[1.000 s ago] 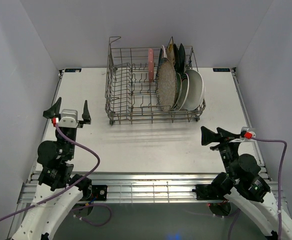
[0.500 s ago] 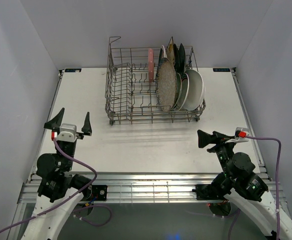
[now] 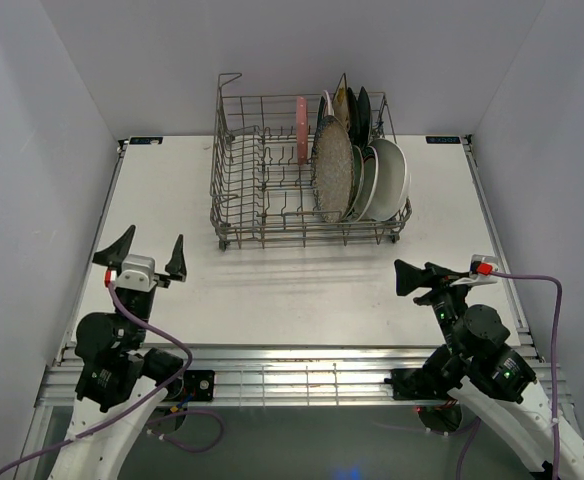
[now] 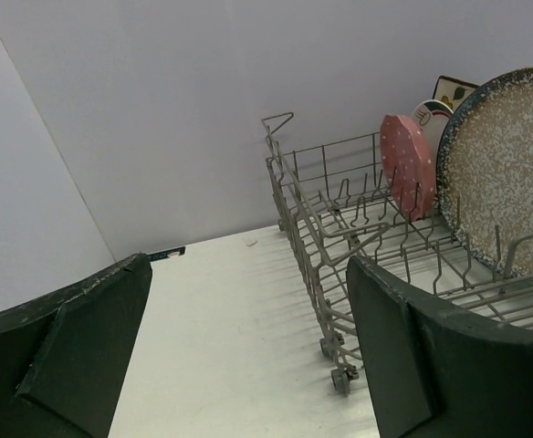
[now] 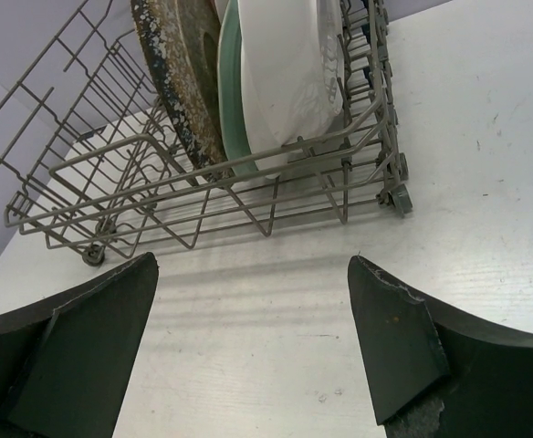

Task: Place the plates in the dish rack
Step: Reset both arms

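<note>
Left tool [image 3: 150, 252] wide, empty, drawn back toward base; right tool [image 3: 419, 275] likewise. Plates [image 3: 334, 170] upright in rack [image 3: 262, 195], rear ones partly hidden; none on table [image 3: 302, 285], so loading seems done.

One dish rack [image 3: 242, 182] sat on one worktop [image 3: 302, 285]. In it stood one pink plate [image 3: 301, 130], one speckled round plate [image 3: 333, 172], one pale green plate [image 3: 356, 178] and two white plates [image 3: 392, 178]. Behind them were at least three more plates [image 3: 352, 112], one cream and two dark. That made eight at the least, and the overlap hid whether there was a ninth. There were two arms, one bearing the left gripper [image 3: 152, 240] and one the right gripper [image 3: 409, 280], each gripper with two fingers, and two purple cables [image 3: 562, 330], one per arm
</note>
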Robot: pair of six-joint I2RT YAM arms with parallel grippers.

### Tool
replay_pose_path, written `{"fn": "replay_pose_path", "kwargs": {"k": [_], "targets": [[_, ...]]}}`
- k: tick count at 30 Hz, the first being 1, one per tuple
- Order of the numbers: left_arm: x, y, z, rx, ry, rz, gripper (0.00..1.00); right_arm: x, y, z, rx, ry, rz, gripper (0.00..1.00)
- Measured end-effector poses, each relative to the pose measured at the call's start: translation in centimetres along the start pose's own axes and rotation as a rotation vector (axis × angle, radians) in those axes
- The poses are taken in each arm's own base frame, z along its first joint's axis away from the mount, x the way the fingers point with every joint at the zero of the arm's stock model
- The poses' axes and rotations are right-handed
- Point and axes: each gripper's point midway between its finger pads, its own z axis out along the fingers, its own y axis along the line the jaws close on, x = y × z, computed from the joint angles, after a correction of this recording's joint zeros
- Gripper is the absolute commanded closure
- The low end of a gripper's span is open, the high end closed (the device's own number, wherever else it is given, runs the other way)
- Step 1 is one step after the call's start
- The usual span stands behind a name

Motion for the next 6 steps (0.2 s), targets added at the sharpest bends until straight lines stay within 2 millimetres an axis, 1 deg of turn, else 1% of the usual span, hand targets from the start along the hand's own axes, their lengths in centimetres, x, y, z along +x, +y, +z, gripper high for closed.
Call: {"fn": "replay_pose_path", "kwargs": {"k": [6], "targets": [[0.27, -0.15, -0.17, 0.007, 0.010, -0.008, 0.02, 0.00, 0.01, 0.00, 0.000, 0.000, 0.004, 0.10]]}}
